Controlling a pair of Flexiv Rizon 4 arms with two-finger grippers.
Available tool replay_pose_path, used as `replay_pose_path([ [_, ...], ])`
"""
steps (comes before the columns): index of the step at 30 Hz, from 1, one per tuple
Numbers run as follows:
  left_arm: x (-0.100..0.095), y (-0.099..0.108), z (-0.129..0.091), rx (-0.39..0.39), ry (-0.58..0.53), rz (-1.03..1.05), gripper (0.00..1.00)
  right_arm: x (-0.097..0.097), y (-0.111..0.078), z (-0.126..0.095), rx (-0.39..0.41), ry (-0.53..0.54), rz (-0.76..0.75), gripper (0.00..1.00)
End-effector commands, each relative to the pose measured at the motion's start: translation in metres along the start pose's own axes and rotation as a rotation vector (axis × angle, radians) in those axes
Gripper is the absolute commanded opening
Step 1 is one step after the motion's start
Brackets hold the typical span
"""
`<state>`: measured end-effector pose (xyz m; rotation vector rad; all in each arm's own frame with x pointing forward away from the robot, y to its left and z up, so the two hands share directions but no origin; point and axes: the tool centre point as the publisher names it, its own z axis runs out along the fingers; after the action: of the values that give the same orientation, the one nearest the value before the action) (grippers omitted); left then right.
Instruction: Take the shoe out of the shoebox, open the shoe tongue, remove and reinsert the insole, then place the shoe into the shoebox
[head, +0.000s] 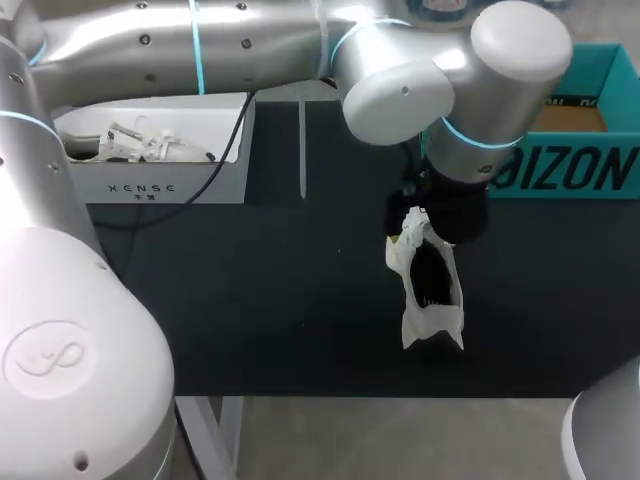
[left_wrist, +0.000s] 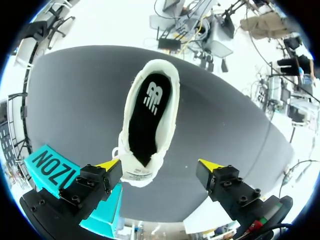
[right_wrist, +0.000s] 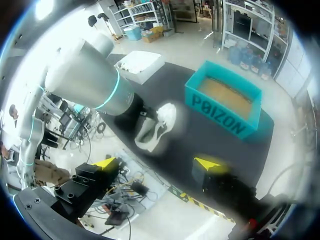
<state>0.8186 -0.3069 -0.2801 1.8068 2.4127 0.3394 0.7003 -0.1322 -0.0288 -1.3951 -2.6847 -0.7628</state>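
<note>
I count one shoe (head: 430, 285), one teal shoebox (head: 575, 125), one white box (head: 150, 150), and my two grippers. The shoe is white and lies out on the table (head: 250, 300), well apart from the shoebox, with its opening turned upward. Its single dark insole (left_wrist: 147, 112), which has a white mark on it, is seated inside. My left gripper (left_wrist: 160, 166) hangs right over the shoe with its fingers spread wide. The shoe's near end sits just beside one yellow tip, the other tip is well clear of it, and I have hold of nothing. My right gripper (right_wrist: 157, 164) is out past the table's front edge, high up, fingers likewise wide apart with nothing between them. The table's surface is flat and black. The shoebox stands open at the far right corner, showing its brown floor. The white box is at the far left with pale odds and ends in it, and a black cable (head: 225, 160) hangs down its front. In the head view my left arm (head: 400, 70) crosses the table's far side, covering part of the shoebox and one end of the shoe.
</note>
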Motion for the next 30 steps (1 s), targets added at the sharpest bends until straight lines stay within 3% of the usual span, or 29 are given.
replay_pose_path([
  [1, 0.011, 0.008, -0.021, -0.018, -0.017, 0.001, 1.0, -0.001, 0.003, -0.001, 0.007, 0.002, 0.001, 1.0],
  [8, 0.006, 0.023, -0.013, -0.012, -0.015, 0.007, 1.0, -0.001, 0.003, -0.001, 0.007, 0.002, 0.001, 1.0],
  [9, 0.004, 0.024, -0.01, -0.004, -0.022, 0.012, 0.96, -0.001, 0.003, -0.001, 0.007, 0.002, 0.001, 1.0],
  [10, 0.002, 0.025, -0.007, 0.009, -0.035, 0.018, 0.83, -0.001, 0.003, -0.001, 0.007, 0.002, 0.001, 1.0],
  [11, 0.0, 0.026, -0.004, 0.017, -0.047, 0.02, 0.42, -0.001, 0.003, -0.001, 0.007, 0.002, 0.001, 1.0],
  [12, -0.001, 0.027, -0.001, 0.022, -0.05, 0.016, 0.13, -0.001, 0.003, -0.001, 0.007, 0.002, 0.001, 1.0],
  [13, -0.003, 0.028, 0.002, 0.027, -0.055, 0.02, 0.0, -0.001, 0.003, -0.001, 0.007, 0.002, 0.001, 1.0],
  [20, -0.019, 0.025, 0.021, 0.06, -0.058, 0.044, 0.0, -0.001, 0.003, -0.001, 0.007, 0.002, 0.001, 1.0],
  [24, -0.024, 0.011, 0.03, 0.073, -0.041, 0.067, 0.0, -0.001, 0.003, -0.001, 0.007, 0.002, 0.001, 1.0],
  [30, -0.016, -0.017, 0.04, 0.102, -0.036, 0.069, 0.0, -0.001, 0.003, -0.001, 0.007, 0.002, 0.001, 1.0],
])
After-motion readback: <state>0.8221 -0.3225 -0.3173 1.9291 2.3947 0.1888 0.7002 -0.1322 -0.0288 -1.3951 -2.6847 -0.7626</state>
